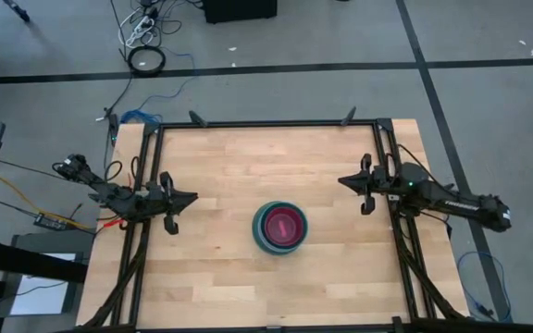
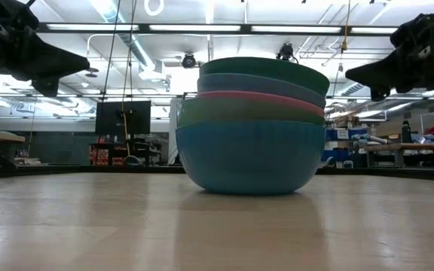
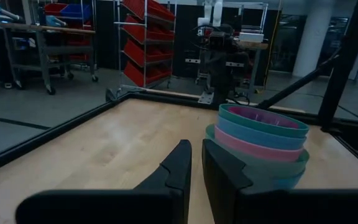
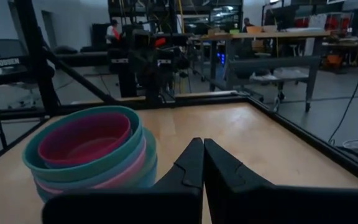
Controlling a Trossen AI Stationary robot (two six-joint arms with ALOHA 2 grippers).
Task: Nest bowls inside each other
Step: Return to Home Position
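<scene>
Left pincer [image 1: 191, 196] and right pincer [image 1: 343, 180], each pressed together, hover well apart either side of the multicoloured nested stack of round plastic bowls [image 1: 280, 228]

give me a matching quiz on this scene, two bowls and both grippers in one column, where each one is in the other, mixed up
Column one:
1. blue bowl
2. magenta-red bowl
3. left gripper
4. right gripper

Column two:
a. innermost, at the top of the nest
b. over the right side of the table, apart from the bowls
c. outermost, at the bottom of the stack, resting on the table
d. over the table's left side, apart from the bowls

Pairs: 1-c, 2-a, 3-d, 4-b
</scene>
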